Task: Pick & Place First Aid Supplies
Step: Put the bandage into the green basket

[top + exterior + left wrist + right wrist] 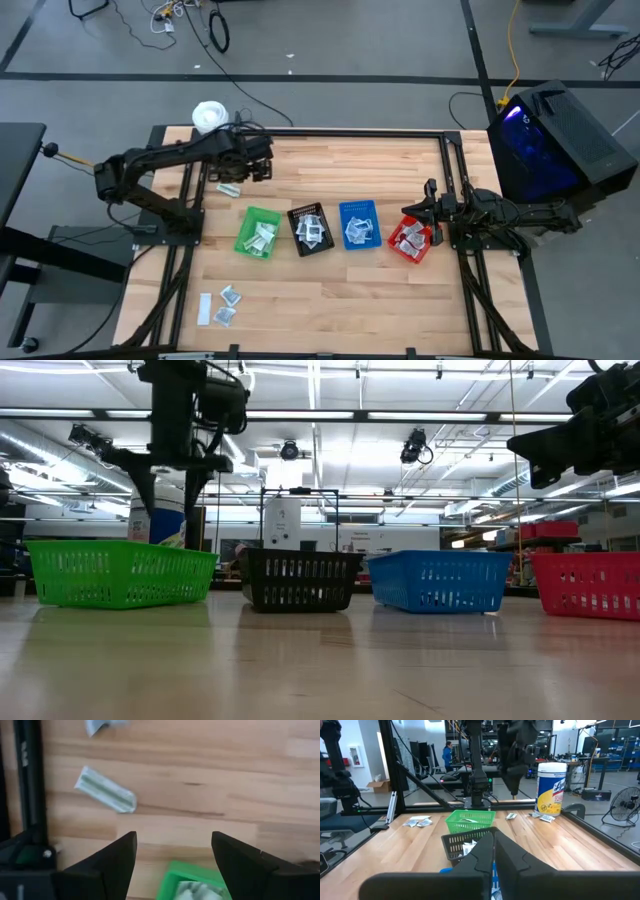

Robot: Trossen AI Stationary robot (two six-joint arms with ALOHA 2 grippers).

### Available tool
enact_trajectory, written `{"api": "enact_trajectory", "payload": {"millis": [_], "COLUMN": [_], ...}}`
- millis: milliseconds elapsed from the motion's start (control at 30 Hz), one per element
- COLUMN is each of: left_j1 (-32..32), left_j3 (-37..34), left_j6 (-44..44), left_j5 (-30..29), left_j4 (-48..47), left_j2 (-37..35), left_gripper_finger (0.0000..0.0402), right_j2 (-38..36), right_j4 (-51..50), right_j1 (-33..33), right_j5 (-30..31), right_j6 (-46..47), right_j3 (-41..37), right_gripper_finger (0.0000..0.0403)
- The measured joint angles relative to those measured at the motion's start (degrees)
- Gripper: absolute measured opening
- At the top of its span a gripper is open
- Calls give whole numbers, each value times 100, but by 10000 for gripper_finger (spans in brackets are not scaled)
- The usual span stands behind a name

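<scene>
Small flat first aid sachets lie loose on the wooden table. A green-printed strip packet (105,796) (229,188) lies flat just left of my left gripper, and a pale one (102,726) is beyond it. More sachets (225,305) lie at the near left. My left gripper (172,845) (256,168) hangs open above the table, pointing down, just beyond the far edge of the green bin (192,877) (258,232). There is nothing between its fingers. My right gripper (494,851) (432,212) is shut and level at the table's right side, over the red bin (413,240).
Green, black (310,228), blue (359,224) and red bins stand in a row across the table's middle, each with sachets inside. A white cylindrical tub (209,116) stands at the far left corner. A black frame rail (30,780) runs along the left edge.
</scene>
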Motion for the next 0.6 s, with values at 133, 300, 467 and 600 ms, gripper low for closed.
{"api": "enact_trajectory", "payload": {"millis": [133, 300, 467, 600], "left_j1": [-64, -98, -95, -160], "left_j3": [-407, -715, -1031, -1206], "left_j6": [-90, -321, -711, -1021], "left_j5": [7, 13, -37, 115], "left_j4": [4, 19, 178, 350], "left_j2": [2, -1, -2, -2], "left_gripper_finger": [264, 264, 264, 264], "right_j2": [-2, -2, -1, -1], "right_j4": [1, -1, 0, 1], "right_j1": [2, 0, 1, 1], "right_j5": [0, 0, 0, 0], "right_j6": [0, 0, 2, 0], "right_j3": [-1, 1, -1, 0], "right_gripper_finger": [23, 23, 23, 23]}}
